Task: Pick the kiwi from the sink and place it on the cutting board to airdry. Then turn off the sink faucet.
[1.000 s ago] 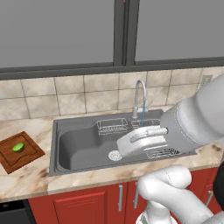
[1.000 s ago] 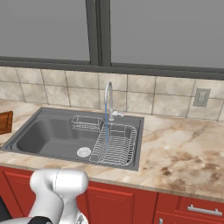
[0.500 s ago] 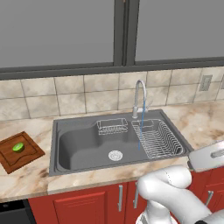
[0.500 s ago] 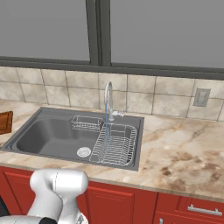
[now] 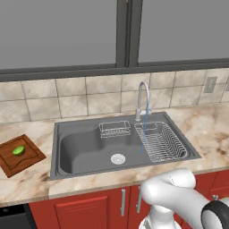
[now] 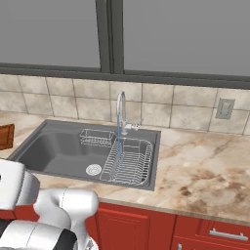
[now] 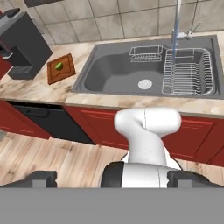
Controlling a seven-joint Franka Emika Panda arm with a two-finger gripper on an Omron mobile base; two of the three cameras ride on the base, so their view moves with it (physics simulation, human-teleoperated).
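Nearest the cameras, the red cabinet fronts [image 5: 89, 205] run under the marble counter [image 6: 205, 171]. Going by the hand view, the hand is pulled well back and high, looking down over counter and floor. The gripper [image 7: 112, 180] has its two dark finger tips at the bottom edge, spread as wide as they go, nothing between them, nothing touched. Judgement: it hangs free, far from any work.

Next back, the sink [image 5: 85, 152], dark grey basin, round silver drain [image 5: 117, 158] near the middle. No fruit in the basin. A large wire rack [image 5: 161, 142] fills the right half; a small wire basket [image 5: 114, 129] hangs at the back wall. Racks likely sit there for draining.

Left of the sink on the counter lies the cutting board [image 5: 20, 154], reddish-brown, set cornerwise, apart from the sink's rim. The kiwi [image 5: 18, 150] rests on it near the centre, small and bright green. Judgement: first part of the task looks done; fruit sits in open air where it can dry.

At the sink's rear edge stands the sink faucet [image 5: 142, 100], slim gooseneck. A thin blue stream [image 5: 144, 129] falls from the spout into the large rack, so water is on. The lever is too small to read. Judgement: shutting it off remains, and the arm has a long reach forward first.

Beyond, tiled backsplash [image 5: 89, 100] and window.
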